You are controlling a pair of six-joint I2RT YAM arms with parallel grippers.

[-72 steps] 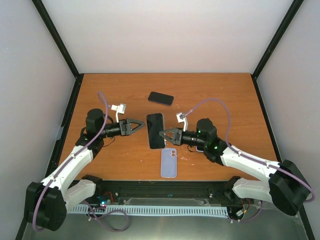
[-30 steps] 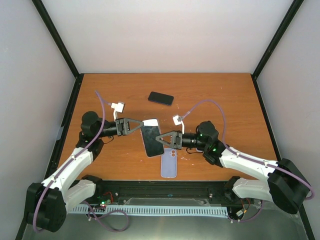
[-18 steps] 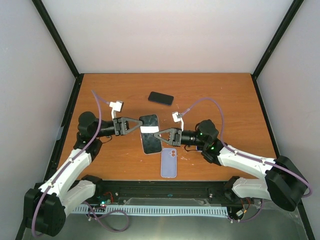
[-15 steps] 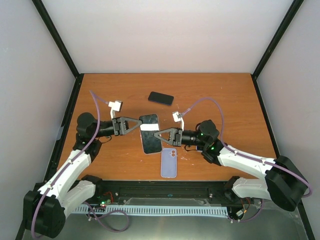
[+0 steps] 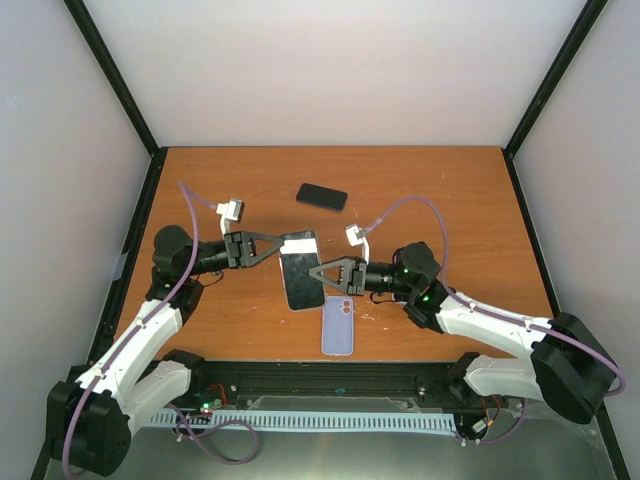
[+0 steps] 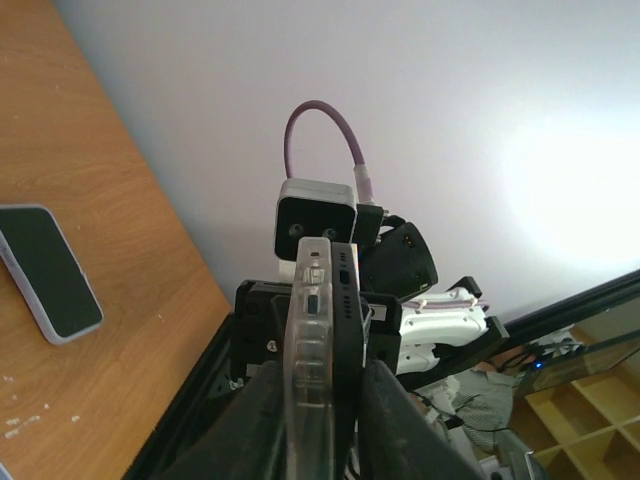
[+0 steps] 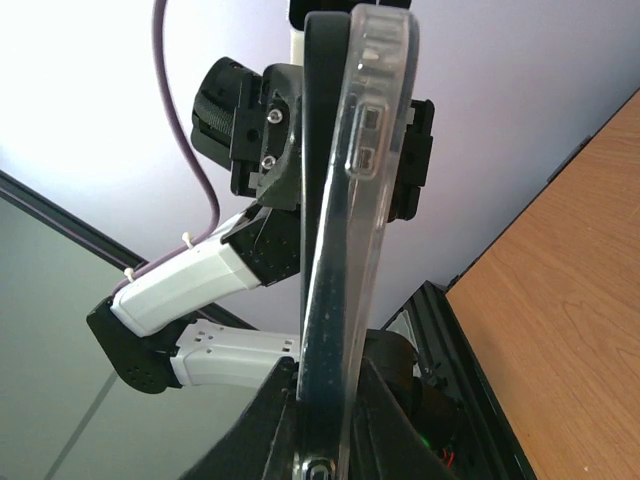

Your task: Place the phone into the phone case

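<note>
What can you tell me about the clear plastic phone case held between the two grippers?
The clear plastic phone case looks translucent and glossy, with rounded corners and moulded side buttons along its edge. Both wrist views show it edge-on, lying flat against the black phone; whether the phone is fully seated is unclear. The left gripper pinches the pair near the far left corner, and the right gripper pinches the right edge.
</note>
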